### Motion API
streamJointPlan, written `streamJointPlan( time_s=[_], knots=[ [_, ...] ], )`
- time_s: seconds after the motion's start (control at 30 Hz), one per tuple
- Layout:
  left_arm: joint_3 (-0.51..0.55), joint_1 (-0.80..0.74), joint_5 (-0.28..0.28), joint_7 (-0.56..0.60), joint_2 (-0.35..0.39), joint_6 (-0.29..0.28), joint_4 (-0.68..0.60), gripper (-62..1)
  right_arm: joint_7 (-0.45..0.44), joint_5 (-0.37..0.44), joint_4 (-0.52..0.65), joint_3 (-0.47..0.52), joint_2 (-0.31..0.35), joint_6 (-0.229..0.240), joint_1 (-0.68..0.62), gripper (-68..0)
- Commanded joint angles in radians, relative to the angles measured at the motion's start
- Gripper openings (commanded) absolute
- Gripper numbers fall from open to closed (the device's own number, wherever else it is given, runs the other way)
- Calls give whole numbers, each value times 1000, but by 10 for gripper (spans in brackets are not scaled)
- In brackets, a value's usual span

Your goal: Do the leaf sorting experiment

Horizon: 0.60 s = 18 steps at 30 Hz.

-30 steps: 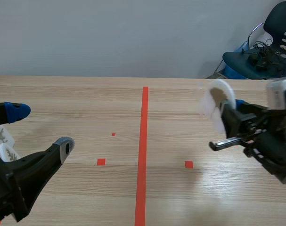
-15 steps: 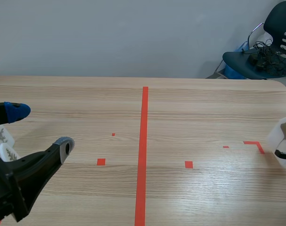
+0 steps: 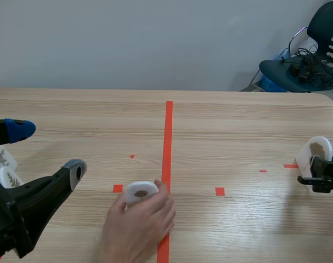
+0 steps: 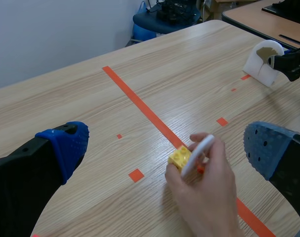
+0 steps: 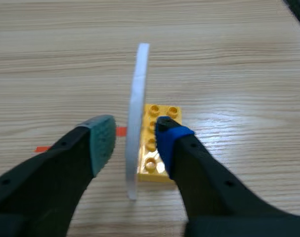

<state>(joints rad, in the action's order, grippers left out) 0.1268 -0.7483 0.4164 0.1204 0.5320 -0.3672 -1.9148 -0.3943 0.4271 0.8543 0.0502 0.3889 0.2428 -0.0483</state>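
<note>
We had a person's hand (image 3: 139, 224) at the table's (image 3: 226, 126) near edge, right on the red centre line (image 3: 168, 142), pinching a white disc (image 3: 141, 192) on its yellow brick (image 4: 180, 157). Our left gripper (image 3: 48, 149) hung wide open by the left edge, holding nothing, with the leaf cards (image 3: 3, 167) just beside it. Over at the right edge, our right gripper (image 5: 136, 137) straddled a second disc (image 3: 315, 153) standing upright on a yellow base (image 5: 150, 148). Whether it gripped, we couldn't tell.

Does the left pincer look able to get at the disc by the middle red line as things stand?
Probably not yet: a person's hand grips that disc, blocking the open left pincer.
</note>
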Motion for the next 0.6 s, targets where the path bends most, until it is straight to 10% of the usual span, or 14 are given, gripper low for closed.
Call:
streamJointPlan(
  time_s=[0.0, 0.13, 0.47, 0.57],
  knots=[
    [-5, 3, 7, 11, -5, 5, -10, 14, -66, 5, 29, 14, 30, 1, 2, -340],
    [-5, 3, 7, 11, -5, 5, -10, 14, -162, 3, 93, 31, 72, 2, -37, -225],
    [-5, 3, 7, 11, -5, 5, -10, 14, -158, 10, 537, 158, 135, 27, -299, -199],
    [-5, 3, 7, 11, -5, 5, -10, 14, -143, 10, 660, 159, 133, 132, -357, -196]
  ],
)
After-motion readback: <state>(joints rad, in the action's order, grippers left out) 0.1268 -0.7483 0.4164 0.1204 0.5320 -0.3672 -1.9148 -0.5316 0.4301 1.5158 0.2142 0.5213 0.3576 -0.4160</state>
